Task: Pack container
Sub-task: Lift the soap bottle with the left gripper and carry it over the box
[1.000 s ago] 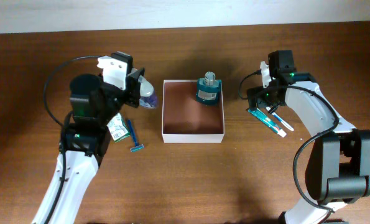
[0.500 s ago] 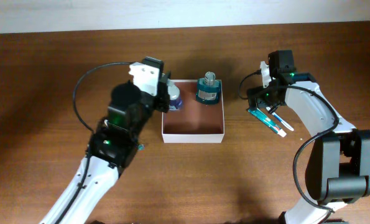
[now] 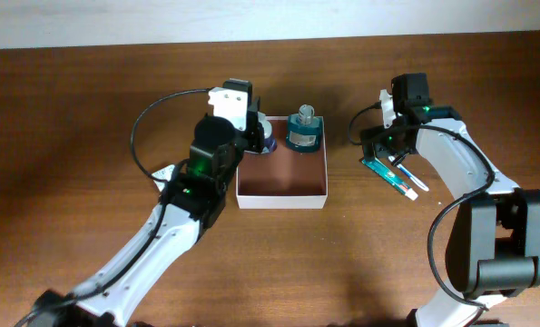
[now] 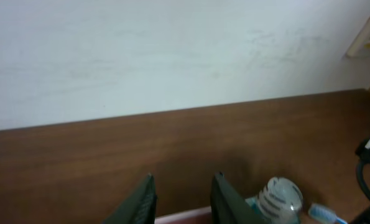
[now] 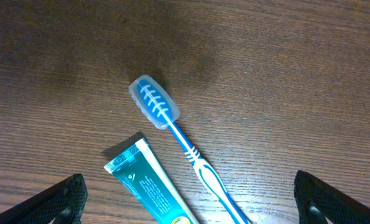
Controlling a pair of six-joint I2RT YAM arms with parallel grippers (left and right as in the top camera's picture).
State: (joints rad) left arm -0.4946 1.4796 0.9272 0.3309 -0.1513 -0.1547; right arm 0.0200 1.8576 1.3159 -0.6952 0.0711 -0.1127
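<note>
Nearest me on the overhead, the front wall of the container [image 3: 282, 201] sits about mid-table [image 3: 61, 218]. It is a square, shallow, white-walled box with most of its reddish-brown floor bare. My left arm sweeps up from the near-left side and leans in over the box's left wall.

Off to the right, well apart from the box, the toothpaste tube [image 3: 383, 175] and the toothbrush [image 3: 415, 184] lie side by side on the wood. The right gripper [image 3: 389, 154] hangs directly above them. Its wrist camera puts one finger [image 5: 60, 199] at each bottom corner of the picture, so the jaws are spread wide and gripping nothing. The brush's bristle end wears a clear cap (it points away from the fingers).

Further back, the left gripper [image 3: 259, 136] is over the container's back-left corner. As far as the overhead shows, its jaws are drawn in on a small pale lilac item [image 3: 267, 139]. I cannot tell whether that item touches the floor of the box. Just beside it to the right, the teal bottle [image 3: 304, 132] stands upright inside the container, in the back-right corner.

The left wrist camera shows only two dark fingertips [image 4: 144, 199] with a narrow gap between them (the item itself falls below the picture's edge). A sliver of the box's rim shows under them, and the bottle's pale top is off to the right.

Beyond all that come bare wood and then the pale wall [image 4: 172, 56].
</note>
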